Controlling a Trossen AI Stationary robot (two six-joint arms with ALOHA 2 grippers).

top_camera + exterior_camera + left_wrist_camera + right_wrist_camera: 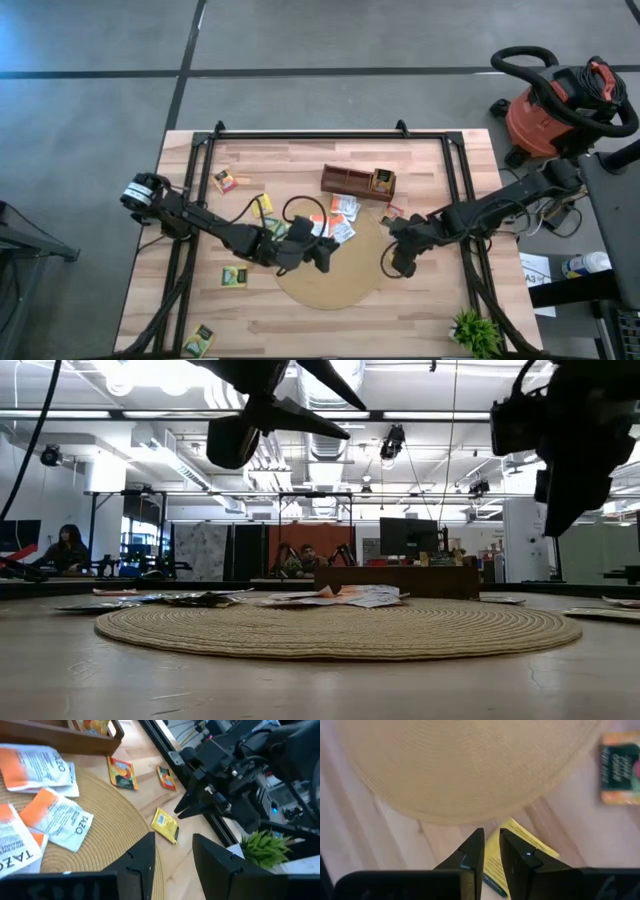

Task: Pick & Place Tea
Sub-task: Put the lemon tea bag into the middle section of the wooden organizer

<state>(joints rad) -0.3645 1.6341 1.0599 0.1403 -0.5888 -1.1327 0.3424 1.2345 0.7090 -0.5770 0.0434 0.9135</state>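
Observation:
Over the round tan mat (335,285), my left gripper (326,258) hangs open with nothing between its fingers (145,855). My right gripper (398,268) hangs above the wood beside the mat's right rim, shut on a yellow tea sachet (165,824). White-and-orange sachets (57,817) lie flat on the mat's far part. More yellow and orange sachets (233,277) lie on the table's left half. The brown wooden box (350,182) stands at the far middle, a yellow sachet (381,180) in its right compartment. My right gripper pinches the yellow sachet between its two fingertips (475,845), which come slanting down from above. The fingers cover the spot they grip; the sachet's face (522,842) spreads out beyond the tips. In the left wrist view the sachet hangs tilted, clear of the table.
Two orange sachets (122,772) lie on the wood between the box and my right arm. A small green plant (475,332) stands at the near right corner. Black frame rails (465,200) run along the table's sides, and a red vacuum cleaner (555,105) stands on the floor beyond.

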